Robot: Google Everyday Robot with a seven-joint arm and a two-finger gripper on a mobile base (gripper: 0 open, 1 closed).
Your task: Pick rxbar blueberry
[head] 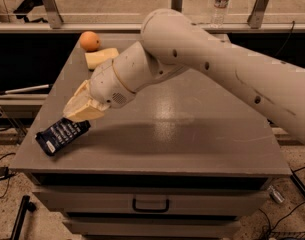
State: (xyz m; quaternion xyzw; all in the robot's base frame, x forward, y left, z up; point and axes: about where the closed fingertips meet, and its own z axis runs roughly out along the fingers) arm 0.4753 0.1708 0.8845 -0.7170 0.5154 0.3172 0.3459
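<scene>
With the rxbar blueberry (pixel 62 134) seemingly pinched at one end by the closed gripper (pixel 82 115) near the table (pixel 202 139) corner, a steady lift is called for.

Cream jaws over navy rxbar blueberry (pixel 59 134)

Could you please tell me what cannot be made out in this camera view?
- Whether the gripper, at the front-left of the table, actually holds the rxbar blueberry: it covers the bar's upper end.
- The bar's lettering: too small.
- The right end of the sponge: hidden behind the arm.
- The arm's base: cut off by the right edge.
</scene>
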